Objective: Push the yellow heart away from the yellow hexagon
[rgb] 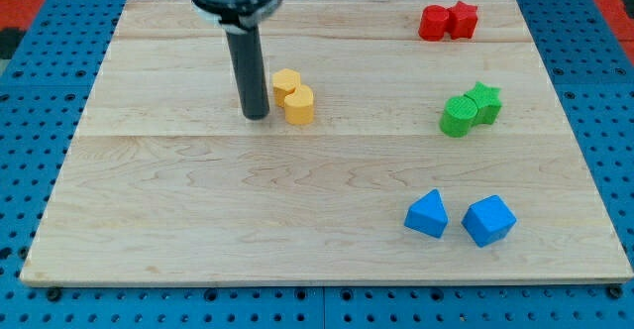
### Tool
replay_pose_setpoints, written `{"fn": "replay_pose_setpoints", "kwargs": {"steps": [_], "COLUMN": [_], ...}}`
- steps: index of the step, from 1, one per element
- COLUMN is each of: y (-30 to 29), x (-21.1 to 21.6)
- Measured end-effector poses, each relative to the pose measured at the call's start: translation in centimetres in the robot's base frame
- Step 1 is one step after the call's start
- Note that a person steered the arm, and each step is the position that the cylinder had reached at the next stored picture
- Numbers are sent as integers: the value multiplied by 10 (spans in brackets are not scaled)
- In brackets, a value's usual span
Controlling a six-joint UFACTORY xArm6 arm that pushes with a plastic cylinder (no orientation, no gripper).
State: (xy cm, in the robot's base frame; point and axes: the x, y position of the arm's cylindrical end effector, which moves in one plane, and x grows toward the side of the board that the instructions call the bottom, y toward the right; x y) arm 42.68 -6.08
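Observation:
Two yellow blocks sit touching each other in the upper middle of the wooden board (198,200). The yellow hexagon (286,81) is the upper one. The yellow heart (299,105) lies just below and to its right. My tip (257,115) stands on the board right beside them, at the heart's left, with only a narrow gap or light contact; I cannot tell which. The dark rod rises from the tip to the view's top.
Two red blocks (448,21) touch at the top right. A green cylinder (458,116) and a green star (483,101) touch at the right. A blue triangle (427,214) and a blue cube (488,220) sit at the bottom right.

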Motion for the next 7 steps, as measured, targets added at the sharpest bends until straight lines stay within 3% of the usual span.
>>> {"fn": "replay_pose_setpoints", "kwargs": {"steps": [1, 3, 4, 6, 7], "y": [72, 123, 59, 17, 27], "x": [14, -58, -90, -61, -46]}}
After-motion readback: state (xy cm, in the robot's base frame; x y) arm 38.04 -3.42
